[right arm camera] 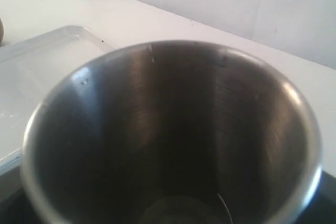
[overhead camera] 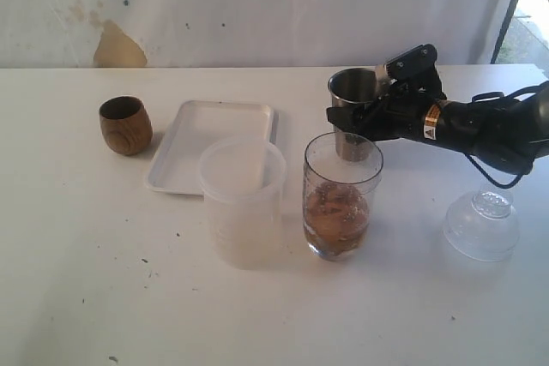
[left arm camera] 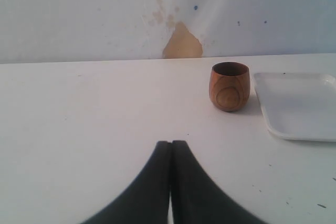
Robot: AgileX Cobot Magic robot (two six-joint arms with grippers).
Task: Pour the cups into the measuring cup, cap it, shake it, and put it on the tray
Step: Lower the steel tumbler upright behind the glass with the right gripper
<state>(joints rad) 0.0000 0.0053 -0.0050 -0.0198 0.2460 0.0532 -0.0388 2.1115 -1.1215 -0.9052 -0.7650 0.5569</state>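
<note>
Right gripper (overhead camera: 358, 117) clamped round steel tumbler (overhead camera: 352, 87), upright just behind measuring cup (overhead camera: 341, 195); best tip slowly, lip over rim. Left gripper (left arm camera: 171, 153) pressed together.

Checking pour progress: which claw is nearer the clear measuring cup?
Right. The right claw, holding the steel tumbler, is just behind the measuring cup; the left claw, shut, faces the wooden cup instead.
</note>
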